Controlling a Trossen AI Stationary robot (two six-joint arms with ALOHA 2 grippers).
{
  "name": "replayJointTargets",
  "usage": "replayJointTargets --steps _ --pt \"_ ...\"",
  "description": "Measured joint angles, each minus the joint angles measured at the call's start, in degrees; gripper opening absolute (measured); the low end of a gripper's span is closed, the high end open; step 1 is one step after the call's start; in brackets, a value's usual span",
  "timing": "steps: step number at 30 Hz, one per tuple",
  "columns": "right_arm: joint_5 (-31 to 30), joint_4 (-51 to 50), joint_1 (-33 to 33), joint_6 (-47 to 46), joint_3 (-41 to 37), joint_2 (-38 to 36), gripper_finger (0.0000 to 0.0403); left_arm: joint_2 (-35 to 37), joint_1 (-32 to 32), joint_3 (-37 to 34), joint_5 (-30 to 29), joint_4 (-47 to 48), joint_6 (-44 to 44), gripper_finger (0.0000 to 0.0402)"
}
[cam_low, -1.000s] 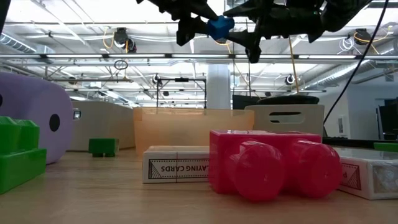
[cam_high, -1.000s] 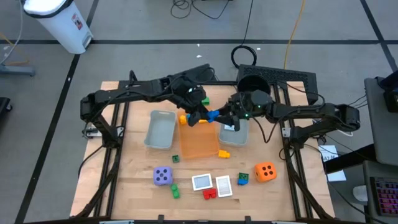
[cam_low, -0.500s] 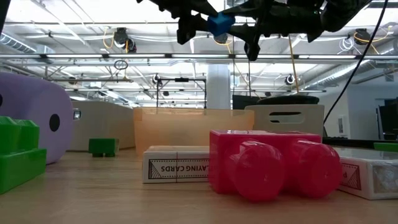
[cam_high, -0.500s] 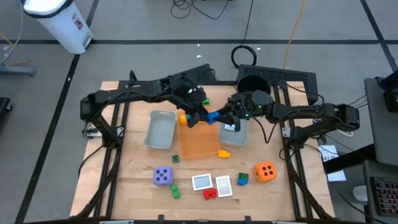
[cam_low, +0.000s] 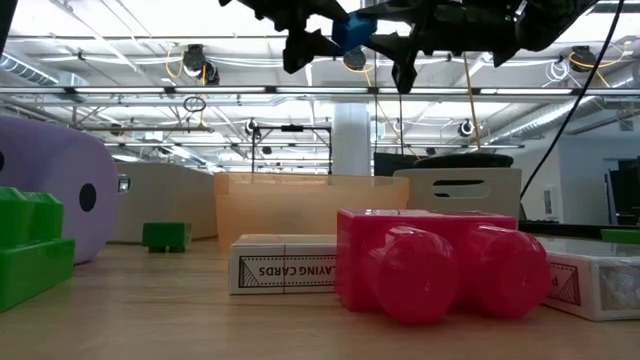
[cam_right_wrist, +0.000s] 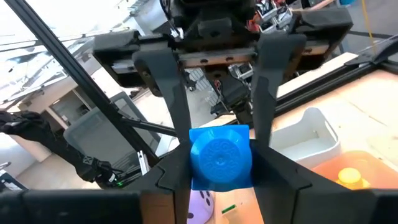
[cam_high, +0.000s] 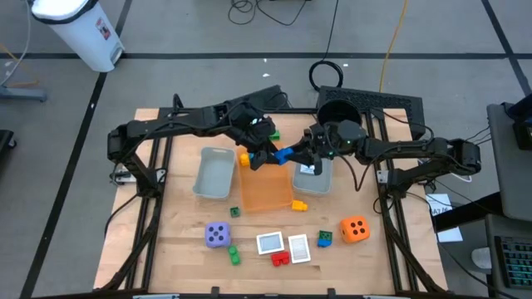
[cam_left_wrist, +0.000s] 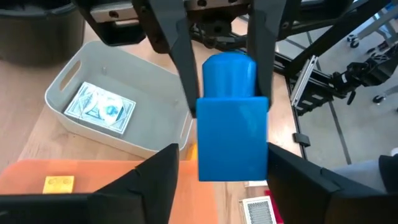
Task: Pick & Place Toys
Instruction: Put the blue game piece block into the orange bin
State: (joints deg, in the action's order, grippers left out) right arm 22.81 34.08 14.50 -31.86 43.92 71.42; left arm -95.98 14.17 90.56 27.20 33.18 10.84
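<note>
Two tools meet in the air above the desk (cam_high: 166,249), over the far end of the translucent orange plastic tray (cam_high: 268,189), with one small blue plastic brick (cam_high: 284,154) between them.

- Right tool (cam_high: 298,154): clenched on the blue brick. In the right wrist view its own fingers (cam_right_wrist: 174,168) press both flanks of the brick (cam_right_wrist: 221,155). In the left wrist view they flank the round stud end.
- Left tool (cam_high: 268,156): released. In the left wrist view its fingers (cam_left_wrist: 158,174) straddle the square end of the brick (cam_left_wrist: 231,124), with a gap visible on one side.
- The brick is well clear of the desk, up among the arms in the low view (cam_low: 352,28). Its square end faces the left tool and its stud end the right.

Below:
- A small yellow plastic brick (cam_high: 299,204) sits at the orange tray's near right corner.
- A grey plastic tray (cam_high: 214,173) sits to the left of the orange one. A second grey plastic tray (cam_high: 314,178) sits to the right, with a flat patterned card (cam_left_wrist: 99,109) inside.
- On the near desk are a purple spotted die (cam_high: 218,235), an orange spotted die (cam_high: 355,228), two flat whitish card boxes (cam_high: 270,243) and a red plastic brick (cam_high: 280,258).
</note>
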Motion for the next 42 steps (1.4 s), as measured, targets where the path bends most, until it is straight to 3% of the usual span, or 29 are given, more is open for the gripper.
replayJointTargets --steps 10,13,20,27,42 --pt "0.1 -1.47 -0.02 -0.92 0.01 0.0 0.0125 6.91 6.5 0.98 0.2 3.72 -0.42 0.0254" --pt "0.0 -6.61 0.0 -1.23 1.4 0.02 0.0125 10.51 8.76 0.98 0.24 3.63 -0.63 0.0254" --pt "-0.46 -21.09 0.0 4.91 8.93 2.16 0.0125 18.22 11.38 1.03 0.27 -8.52 -0.57 0.0255" --pt "-0.22 -32.26 0.0 11.28 19.79 12.26 0.0125 21.67 11.79 1.05 0.27 -16.74 -0.5 0.0255" --pt "1.28 -56.56 -0.06 25.91 46.88 34.99 0.0125 22.06 11.92 1.03 1.27 -13.37 -2.22 0.0255"
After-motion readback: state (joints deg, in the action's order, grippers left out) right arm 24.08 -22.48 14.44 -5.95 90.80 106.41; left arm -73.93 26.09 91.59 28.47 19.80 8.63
